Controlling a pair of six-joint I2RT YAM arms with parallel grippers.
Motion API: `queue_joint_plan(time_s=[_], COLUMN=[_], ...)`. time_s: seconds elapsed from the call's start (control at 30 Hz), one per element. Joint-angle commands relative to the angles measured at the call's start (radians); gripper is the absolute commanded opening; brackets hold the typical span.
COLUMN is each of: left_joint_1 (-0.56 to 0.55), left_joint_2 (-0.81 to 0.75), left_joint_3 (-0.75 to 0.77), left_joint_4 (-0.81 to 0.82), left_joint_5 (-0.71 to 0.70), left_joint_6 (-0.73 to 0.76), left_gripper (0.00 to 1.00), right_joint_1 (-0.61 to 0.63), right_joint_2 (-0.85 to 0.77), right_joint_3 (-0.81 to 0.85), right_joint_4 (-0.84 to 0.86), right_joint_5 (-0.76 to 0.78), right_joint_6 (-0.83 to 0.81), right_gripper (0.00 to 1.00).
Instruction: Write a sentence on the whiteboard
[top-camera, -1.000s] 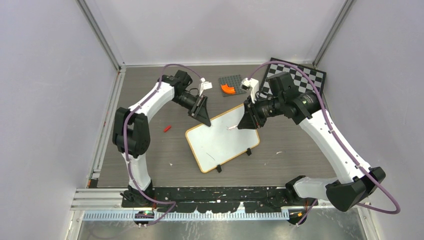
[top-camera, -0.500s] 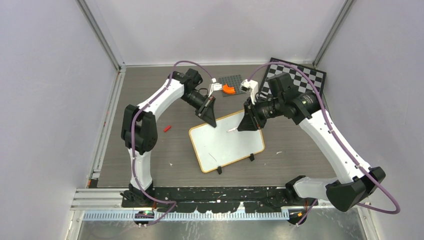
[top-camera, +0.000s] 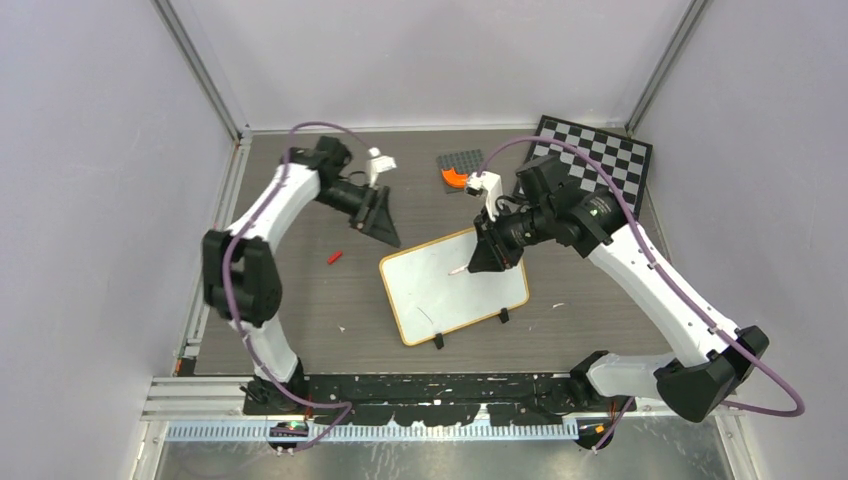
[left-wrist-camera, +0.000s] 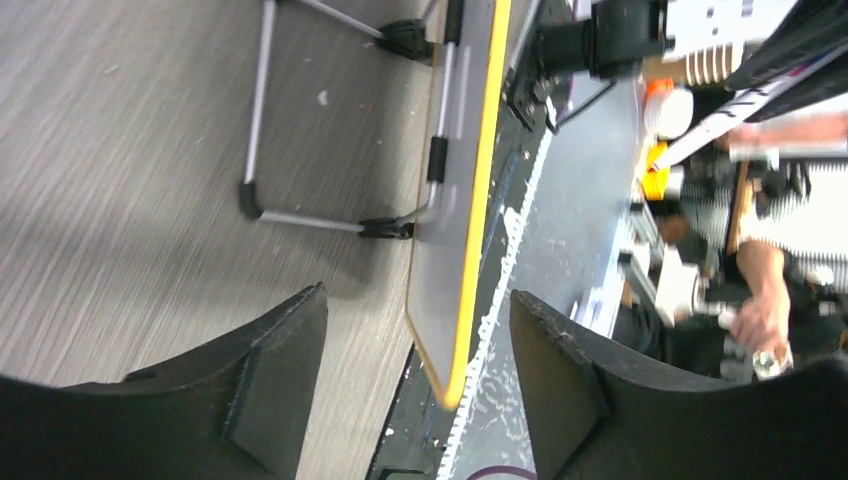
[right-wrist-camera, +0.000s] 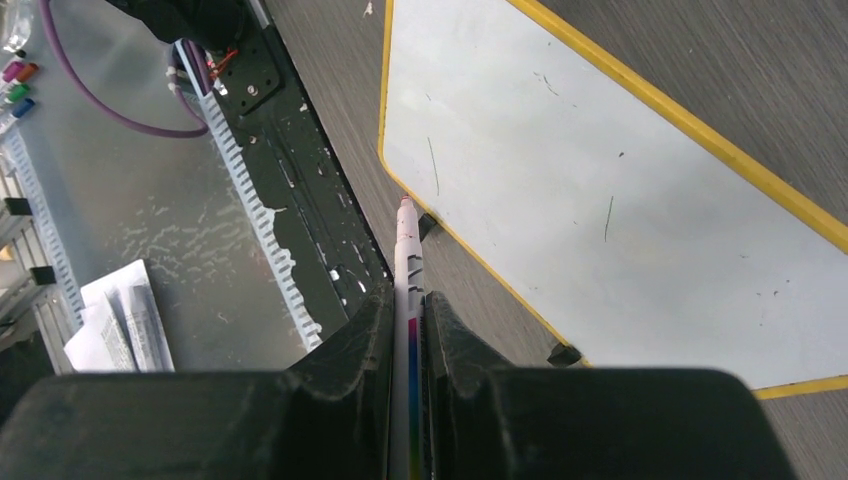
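The whiteboard (top-camera: 440, 295), white with an orange frame and two black feet, stands tilted on a wire stand mid-table. No sentence shows on it, only a few faint thin marks (right-wrist-camera: 432, 165). My right gripper (top-camera: 484, 256) hangs over the board's far right part, shut on a white marker (right-wrist-camera: 407, 250) whose tip (top-camera: 458, 270) points at the board. My left gripper (top-camera: 386, 233) stands open just left of the board's far left corner, apart from it. In the left wrist view the board's orange edge (left-wrist-camera: 478, 230) shows edge-on beyond the open fingers (left-wrist-camera: 272, 390).
A small red cap (top-camera: 334, 257) lies on the table left of the board. At the back stand a grey studded plate (top-camera: 466, 160) with an orange piece (top-camera: 455, 179) and a chequered board (top-camera: 600, 155). Enclosure walls close off both sides and the back.
The left gripper, which had closed at the board's far corner and turned the board, has opened and drawn back to the left. The right gripper with the marker has shifted slightly left.
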Motion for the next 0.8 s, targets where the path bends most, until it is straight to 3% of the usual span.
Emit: queue_joint_plan(time_s=[0.0, 0.13, 0.2, 0.3, 0.53, 0.77], left_joint_1=[0.116, 0.173, 0.184, 0.184, 0.166, 0.119], left_joint_2=[-0.218, -0.3, -0.331, -0.363, -0.321, -0.299], left_joint_3=[-0.156, -0.294, -0.362, -0.434, -0.455, -0.441], left_joint_4=[0.111, 0.154, 0.228, 0.335, 0.412, 0.424], left_joint_5=[0.036, 0.075, 0.101, 0.117, 0.17, 0.167], left_joint_6=[-0.068, -0.074, -0.102, -0.149, -0.2, -0.215], left_gripper=[0.72, 0.77, 0.89, 0.94, 0.85, 0.84], right_joint_1=[0.053, 0.119, 0.141, 0.163, 0.186, 0.198], right_joint_2=[0.023, 0.058, 0.07, 0.085, 0.092, 0.074], right_joint_3=[0.03, 0.041, 0.037, 0.026, -0.027, -0.081], right_joint_4=[0.069, 0.121, 0.157, 0.194, 0.252, 0.275], right_joint_5=[0.09, 0.159, 0.162, 0.146, 0.128, 0.141], right_joint_6=[0.028, 0.051, 0.072, 0.103, 0.134, 0.131], right_gripper=[0.0, 0.0, 0.0, 0.0, 0.0, 0.0])
